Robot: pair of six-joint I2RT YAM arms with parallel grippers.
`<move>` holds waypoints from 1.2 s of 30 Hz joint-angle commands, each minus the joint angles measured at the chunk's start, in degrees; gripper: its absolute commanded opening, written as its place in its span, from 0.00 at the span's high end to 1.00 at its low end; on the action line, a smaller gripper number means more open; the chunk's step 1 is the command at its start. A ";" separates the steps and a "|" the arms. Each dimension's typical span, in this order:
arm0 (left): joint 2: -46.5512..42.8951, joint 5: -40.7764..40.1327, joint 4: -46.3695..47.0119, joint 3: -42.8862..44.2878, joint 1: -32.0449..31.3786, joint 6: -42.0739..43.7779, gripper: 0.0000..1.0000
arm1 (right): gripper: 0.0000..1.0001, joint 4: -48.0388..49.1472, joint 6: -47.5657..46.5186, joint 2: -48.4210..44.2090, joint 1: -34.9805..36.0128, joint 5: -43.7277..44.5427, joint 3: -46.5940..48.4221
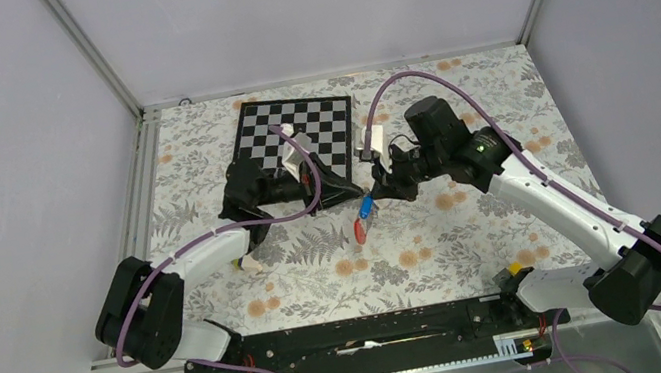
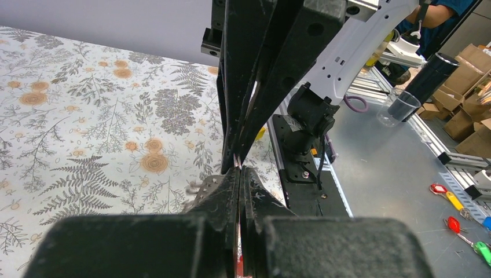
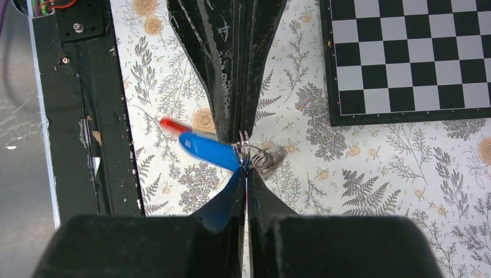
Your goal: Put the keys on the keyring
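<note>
**KEY-TO-KEYRING JOINING: STATUS MID-STEP**

Read the right gripper (image 3: 246, 169) as closed. Note its tips pinched at the metal end of the keys (image 3: 208, 152), where the blue tag meets a blurred bit of bright metal. Read the left gripper (image 2: 238, 172) as closed too, tip to tip against the right one. Treat the thin sliver between its pads as unidentified.

Locate the blue tag just beside both sets of tips, sticking out sideways. Find the red part of the keyring (image 3: 171, 123) just beyond it; cannot make out the grey part.

Place the whole cluster above the middle of the table (image 1: 437, 240), near the front edge of the chessboard (image 1: 297, 131) and well apart from the table's side edges.

Judge the task as under way, with both items off the table and gathered at one point. Do not count the key as threaded, since neither wrist view settles it. Treat threading and release as outstanding.
</note>
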 commanded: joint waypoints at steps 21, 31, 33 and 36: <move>-0.22 -2.13 2.09 -0.35 0.22 1.30 1.00 | 0.66 5.12 2.48 -3.12 -0.72 4.63 -0.46; -0.41 -0.35 0.05 -0.10 0.17 3.61 1.00 | 0.66 3.30 2.85 -2.46 -1.56 -2.76 1.27; -0.49 -0.14 -0.52 -0.10 0.04 4.26 1.00 | 0.65 3.18 2.92 -1.81 -1.56 -3.74 1.55; -0.67 -0.18 -1.21 -0.18 0.04 4.85 1.00 | 0.66 2.56 2.81 -1.01 -1.63 -6.16 2.24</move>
